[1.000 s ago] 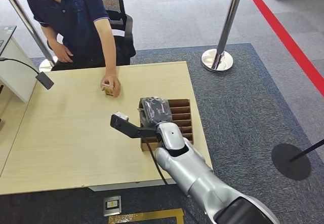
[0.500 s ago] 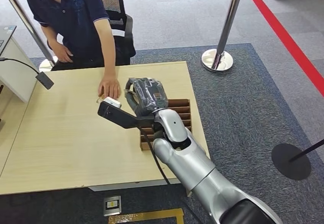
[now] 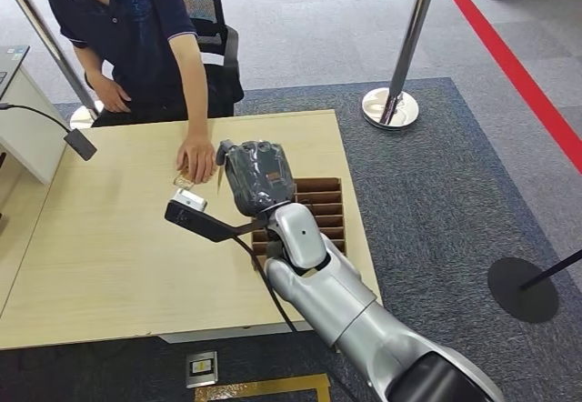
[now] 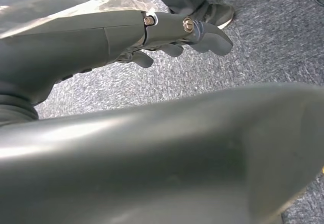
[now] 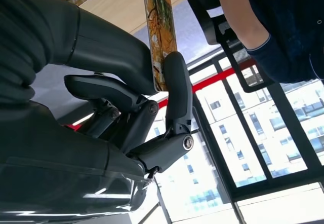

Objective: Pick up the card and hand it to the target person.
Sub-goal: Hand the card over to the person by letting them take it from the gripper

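Fingers [image 5: 176,89] of right hand [image 3: 255,176] pinch patterned card [image 5: 159,29]; printing unreadable.

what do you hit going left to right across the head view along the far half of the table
mic → person's hand → robot hand with the card → slotted box → stanchion base

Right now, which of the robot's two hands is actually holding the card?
The right hand, raised over the table near the seated person's hand: the card is pinched between its thumb and a finger. The left hand holds nothing.
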`<state>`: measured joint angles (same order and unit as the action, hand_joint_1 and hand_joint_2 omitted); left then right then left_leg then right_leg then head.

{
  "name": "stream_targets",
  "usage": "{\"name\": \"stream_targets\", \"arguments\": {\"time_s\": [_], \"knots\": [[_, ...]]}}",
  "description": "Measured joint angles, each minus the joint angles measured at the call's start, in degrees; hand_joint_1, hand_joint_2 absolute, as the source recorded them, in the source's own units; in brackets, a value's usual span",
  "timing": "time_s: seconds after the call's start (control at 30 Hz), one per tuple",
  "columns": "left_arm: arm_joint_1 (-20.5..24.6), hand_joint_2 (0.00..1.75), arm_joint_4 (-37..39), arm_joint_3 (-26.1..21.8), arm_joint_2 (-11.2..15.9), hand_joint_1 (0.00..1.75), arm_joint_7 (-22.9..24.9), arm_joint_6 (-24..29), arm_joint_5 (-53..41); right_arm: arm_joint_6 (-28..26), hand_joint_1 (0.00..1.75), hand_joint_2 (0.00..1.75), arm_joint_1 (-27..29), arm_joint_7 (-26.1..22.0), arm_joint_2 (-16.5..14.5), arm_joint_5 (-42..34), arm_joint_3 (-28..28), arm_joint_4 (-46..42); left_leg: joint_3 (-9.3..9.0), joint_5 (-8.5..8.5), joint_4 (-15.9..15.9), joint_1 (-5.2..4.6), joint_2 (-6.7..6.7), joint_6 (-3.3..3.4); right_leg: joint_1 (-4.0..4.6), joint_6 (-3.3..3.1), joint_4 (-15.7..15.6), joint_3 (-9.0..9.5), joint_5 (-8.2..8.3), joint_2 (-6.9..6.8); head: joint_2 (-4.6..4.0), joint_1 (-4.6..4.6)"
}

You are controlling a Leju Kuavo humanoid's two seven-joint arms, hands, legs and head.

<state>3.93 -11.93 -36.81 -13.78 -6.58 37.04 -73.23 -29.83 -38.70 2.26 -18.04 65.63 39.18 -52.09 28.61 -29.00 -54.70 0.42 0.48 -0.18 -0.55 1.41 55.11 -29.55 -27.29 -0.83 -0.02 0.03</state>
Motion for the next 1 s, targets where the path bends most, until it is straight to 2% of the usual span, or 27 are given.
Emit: {"name": "stream_targets", "arguments": {"time_s": [0.7, 0.9, 0.93, 0.97, 1.0], "knots": [[0.0, 0.0, 0.0, 0.0, 0.0, 0.0, 0.9, 0.2, -0.3, -3.9, 1.69, 1.75, -3.1, -1.2, -2.1, -2.1, 0.4, 12.1, 0.0, 0.0, 0.0, 0.0, 0.0, 0.0, 0.0, 0.0, 0.0, -0.01, 0.0, 0.0, 0.0, -0.01], [0.0, 0.0, 0.0, 0.0, -0.1, 0.0, 1.0, 0.2, -0.3, -4.2, 1.59, 1.75, -3.5, -0.6, -2.4, -2.3, 0.4, 14.4, 0.01, 0.0, 0.0, 0.0, 0.0, 0.0, 0.0, 0.0, 0.0, -0.01, 0.0, 0.0, 0.0, -0.01], [0.0, 0.0, 0.0, 0.0, -0.2, 0.0, 1.0, 0.2, -0.2, -4.2, 1.52, 1.75, -3.5, -0.5, -2.4, -2.3, 0.4, 14.7, 0.01, 0.0, 0.0, 0.0, 0.0, 0.0, 0.0, 0.0, 0.0, -0.01, 0.0, 0.0, 0.0, -0.01], [0.0, 0.0, 0.0, 0.0, -0.2, 0.0, 1.1, 0.2, -0.2, -4.2, 1.21, 1.75, -3.5, -0.4, -2.4, -2.3, 0.4, 15.0, 0.02, 0.0, 0.0, 0.0, 0.0, 0.0, 0.0, 0.0, 0.0, -0.01, 0.0, 0.0, 0.0, -0.01], [0.0, 0.0, 0.0, 0.0, -0.3, 0.0, 1.1, 0.2, -0.3, -4.2, 0.82, 1.75, -3.5, -0.3, -2.4, -2.3, 0.4, 15.3, 0.02, 0.0, 0.0, 0.0, 0.0, 0.0, 0.0, 0.0, 0.0, -0.01, 0.0, 0.0, 0.0, -0.01]]}}
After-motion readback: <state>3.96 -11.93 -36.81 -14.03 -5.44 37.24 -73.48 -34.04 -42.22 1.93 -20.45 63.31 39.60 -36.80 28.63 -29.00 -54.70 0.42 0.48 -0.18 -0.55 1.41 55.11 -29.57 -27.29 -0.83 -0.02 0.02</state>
